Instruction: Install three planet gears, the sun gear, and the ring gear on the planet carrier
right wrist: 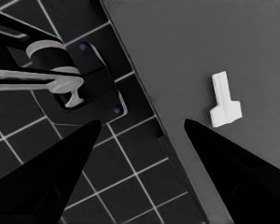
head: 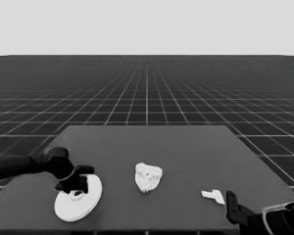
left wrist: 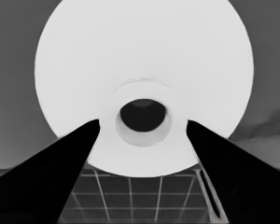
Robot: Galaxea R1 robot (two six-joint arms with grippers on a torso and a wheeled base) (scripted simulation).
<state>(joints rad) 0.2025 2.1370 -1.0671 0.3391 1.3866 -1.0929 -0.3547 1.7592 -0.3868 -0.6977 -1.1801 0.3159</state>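
Observation:
The ring gear, the larger round part [head: 71,208], lies at the table's front left and fills the left wrist view [left wrist: 130,56]. My left gripper [head: 79,190] stands over its middle, open, one finger [left wrist: 79,140] on each side of the raised hub with a gap to it. At the table's middle sits a lumpy white cluster [head: 148,176]: the planet carrier, the smaller round part, with toothed gears on it that I cannot tell apart. My right gripper [head: 231,205] waits open at the front right corner [right wrist: 142,121].
A thin white piece [head: 213,196] lies near the front right corner, beside the right fingers [right wrist: 225,102]. The table's front edge runs just past the larger round part. Dark machinery with pale bands [right wrist: 60,79] shows beyond the table's edge.

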